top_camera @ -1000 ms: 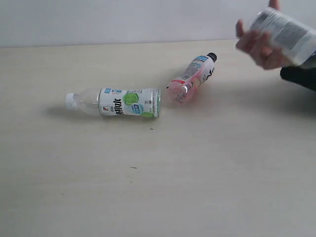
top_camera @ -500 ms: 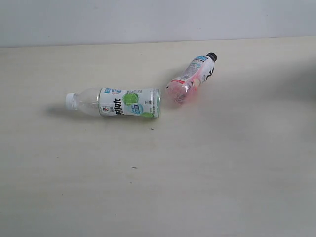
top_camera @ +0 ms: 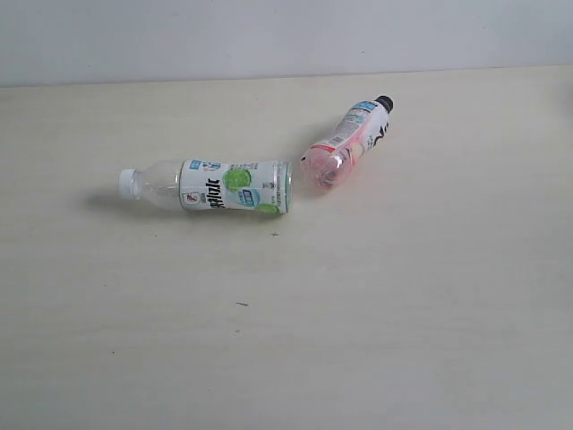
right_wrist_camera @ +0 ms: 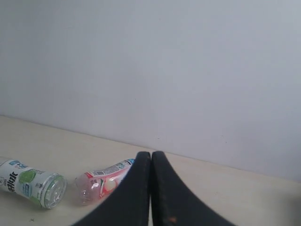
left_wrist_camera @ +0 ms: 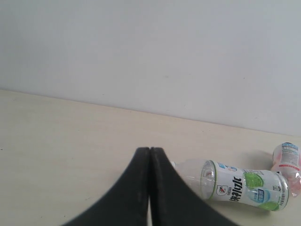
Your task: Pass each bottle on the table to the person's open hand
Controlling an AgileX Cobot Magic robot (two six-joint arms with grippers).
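Lying on counter [top_camera: 358, 313]: white-capped bottle [top_camera: 215, 186], cap toward 9 o'clock; black-capped bottle [top_camera: 347, 141] at its 2 o'clock.
Left end effector [left_wrist_camera: 150, 149]: jaws pressed together, empty.
Right end effector [right_wrist_camera: 151, 153]: jaws pressed together, empty.

Cream table [top_camera: 358, 313] w/ dark specks, white-capped bottle [top_camera: 210, 186] w/ white-green label, black-capped bottle [top_camera: 349, 141] w/ pink-white label.

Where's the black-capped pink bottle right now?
In the exterior view the pink bottle lies on its side on the table, right of centre, its base close to that of the white-capped bottle.
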